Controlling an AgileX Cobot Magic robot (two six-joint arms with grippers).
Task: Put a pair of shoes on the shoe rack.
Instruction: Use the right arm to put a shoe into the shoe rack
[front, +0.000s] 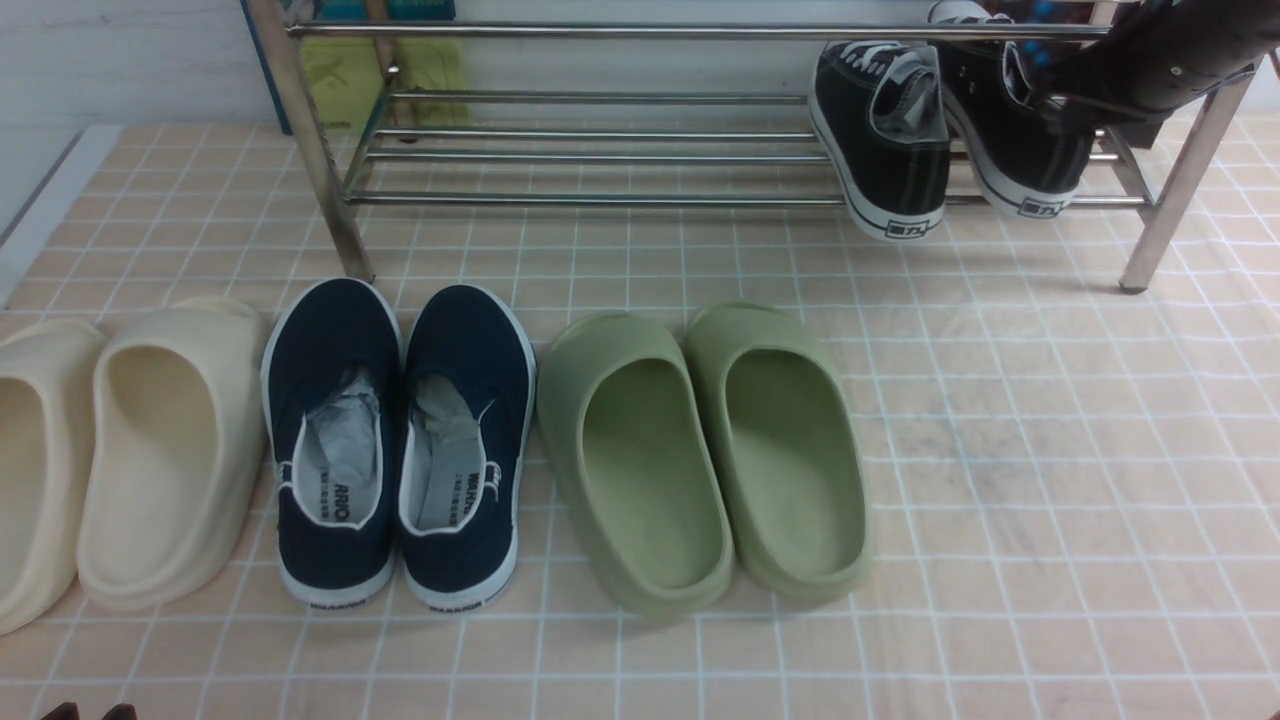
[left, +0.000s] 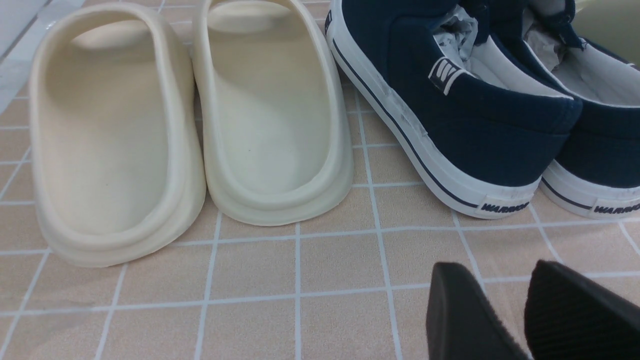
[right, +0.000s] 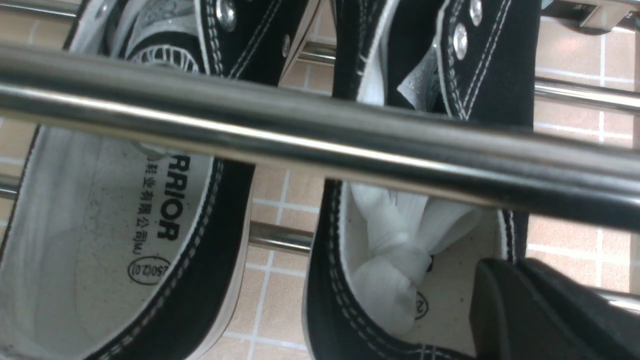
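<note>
The pair of shoes, two black canvas sneakers, is at the right end of the shoe rack (front: 600, 198). The left sneaker (front: 885, 140) leans on the lower bars, its white heel hanging over the front bar. Beside it, the right sneaker (front: 1010, 130) tilts the same way. My right gripper (front: 1050, 95) reaches in under the top bar. In the right wrist view this gripper (right: 515, 272) is shut on the right sneaker's (right: 350, 280) side wall, one finger inside. The other sneaker (right: 75, 240) lies behind the steel bar (right: 320, 145). My left gripper (left: 495, 280) hovers open over the floor, holding nothing.
On the tiled floor in front of the rack stand cream slippers (front: 130, 450), navy slip-on shoes (front: 400, 440) and green foam slippers (front: 700, 450). The left gripper's tips (front: 90, 712) show at the bottom edge, near the cream slippers (left: 190, 125) and a navy shoe (left: 450, 110).
</note>
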